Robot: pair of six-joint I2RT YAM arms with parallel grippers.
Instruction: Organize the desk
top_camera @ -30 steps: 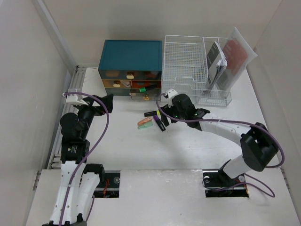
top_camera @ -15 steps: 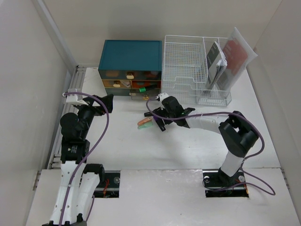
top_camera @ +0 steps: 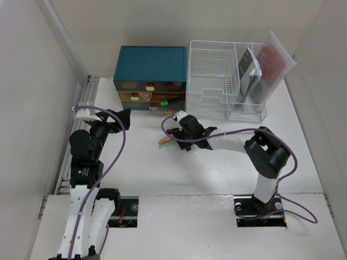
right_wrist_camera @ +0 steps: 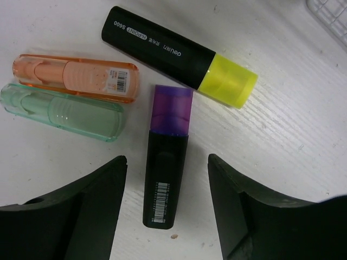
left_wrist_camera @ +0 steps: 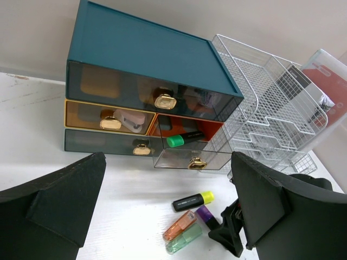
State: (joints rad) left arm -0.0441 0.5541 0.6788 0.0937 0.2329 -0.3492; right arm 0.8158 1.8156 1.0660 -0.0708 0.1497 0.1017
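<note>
- Jaws of the left gripper (left_wrist_camera: 168, 162) are standing wide apart and gripping nothing. The gripper is hanging above the left part of the desk (top_camera: 141, 168) and facing the drawer box.
- The desk, a wide white tabletop, is carrying everything else in view, with the arm bases sitting at its near edge.
- A teal drawer box (top_camera: 152, 64) is sitting at the back of the desk, left of centre, and a green-capped highlighter (left_wrist_camera: 184, 139) is lying in its orange-red drawer.
- Four highlighters are lying on the desk in front of the box. An orange one (right_wrist_camera: 76, 78) and a pale green one (right_wrist_camera: 62, 111) are lying side by side and touching. A black one with a yellow cap (right_wrist_camera: 173, 54) and a black one with a purple cap (right_wrist_camera: 167, 173) are lying just beside them.
- The right gripper (right_wrist_camera: 166, 160) is hovering low over this group. Its fingers are spread open, one on each side of the purple-capped highlighter without touching it, and are holding nothing.
- A white wire-mesh rack (top_camera: 214, 70) is standing at the back right, just beside the drawer box. A notebook (top_camera: 248, 70) and a red folder (top_camera: 274, 59) are standing at its right end.
</note>
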